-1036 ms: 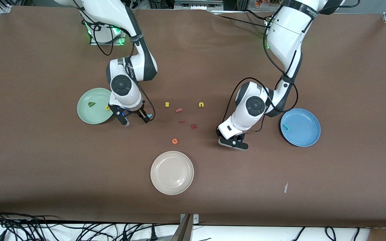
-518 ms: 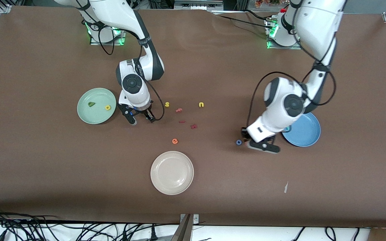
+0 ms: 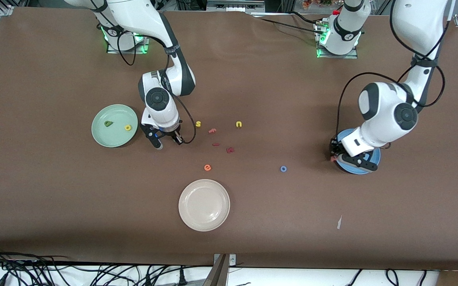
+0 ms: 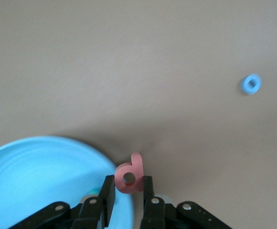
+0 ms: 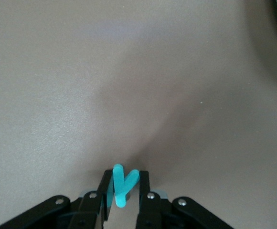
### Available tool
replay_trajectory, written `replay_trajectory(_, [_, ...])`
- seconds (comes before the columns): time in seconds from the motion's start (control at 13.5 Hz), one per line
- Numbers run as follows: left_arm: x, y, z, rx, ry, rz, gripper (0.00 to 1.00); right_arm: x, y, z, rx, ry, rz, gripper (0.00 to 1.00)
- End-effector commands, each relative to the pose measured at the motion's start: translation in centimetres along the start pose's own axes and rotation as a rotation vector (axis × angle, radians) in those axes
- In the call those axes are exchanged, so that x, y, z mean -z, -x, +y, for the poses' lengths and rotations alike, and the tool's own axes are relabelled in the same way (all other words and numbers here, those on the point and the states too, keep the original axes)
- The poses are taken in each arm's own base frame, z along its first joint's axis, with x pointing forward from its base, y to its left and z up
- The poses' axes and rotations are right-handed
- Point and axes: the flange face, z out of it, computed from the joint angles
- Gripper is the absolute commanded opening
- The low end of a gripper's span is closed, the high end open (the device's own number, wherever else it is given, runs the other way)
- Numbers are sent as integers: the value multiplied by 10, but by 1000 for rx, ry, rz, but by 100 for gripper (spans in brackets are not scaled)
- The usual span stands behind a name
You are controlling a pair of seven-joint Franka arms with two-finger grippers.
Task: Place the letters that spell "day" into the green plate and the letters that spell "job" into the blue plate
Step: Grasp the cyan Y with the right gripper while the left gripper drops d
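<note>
From my seat the left gripper (image 4: pixel 129 191) is clamped on the salmon-pink "d" (image 4: pixel 130 174), hanging right over the rim of the blue plate (image 3: pixel 373 162); the arm's wrist covers most of that plate in the front view, so I can't see the teal "j". The blue "o" (image 3: pixel 283 169) sits alone on the brown table (image 3: pixel 54 190), well apart from the blue plate toward the middle. The right gripper (image 5: pixel 125 193) is pinched shut on the teal "y" (image 5: pixel 123 183), low over bare table just beside the green plate (image 3: pixel 105 139). That plate already has the dark green "a" (image 3: pixel 108 123) and yellow "o" (image 3: pixel 128 127) in it. Clutter in the middle: yellow "s" (image 3: pixel 198 124), yellow "u" (image 3: pixel 239 124), a pink "f" (image 3: pixel 212 130), two dark red bits (image 3: pixel 229 150), orange "e" (image 3: pixel 207 167), and the cream-white plate (image 3: pixel 204 205) nearest the front camera. A scrap of paper (image 3: pixel 338 222) lies toward the left arm's end.
</note>
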Motion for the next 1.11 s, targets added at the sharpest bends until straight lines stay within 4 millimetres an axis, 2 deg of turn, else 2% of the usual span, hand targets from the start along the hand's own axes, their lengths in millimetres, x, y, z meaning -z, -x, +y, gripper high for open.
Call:
replay_trajectory(0.0, [10, 30, -35, -75, -37, -22, 12, 1, 1, -3, 1, 1, -13, 13])
replay_trajectory(0.07, [11, 36, -48, -74, -44, -28, 15, 8, -3, -3, -4, -1, -19, 12])
replay_trajectory(0.15, [10, 37, -53, -84, -46, -30, 25, 12, -6, -3, 4, 12, -27, 12])
replay_trajectory(0.22, [11, 36, -52, -86, -47, -27, 42, 21, -15, -1, 16, 23, -36, 12])
replay_trajectory(0.3, [13, 35, -52, -85, -49, -23, 52, 29, -28, 3, 52, 44, -48, 12])
replay_trajectory(0.44, [16, 30, -48, -88, -53, -14, 59, 52, -68, 21, 129, 105, -97, 12])
replay_trajectory(0.59, [15, 26, -38, -93, -46, -10, 62, 76, -102, 42, 193, 124, -152, 13])
replay_trajectory(0.67, [17, 15, -25, -113, -48, 4, 61, 82, -116, 55, 211, 132, -176, 13])
replay_trajectory(0.81, [12, -11, 15, -97, -16, 32, 61, 87, -144, 80, 260, 145, -219, 13])
replay_trajectory(1.04, [2, -43, 70, -115, 8, 56, 61, 68, -168, 114, 313, 164, -248, 13])
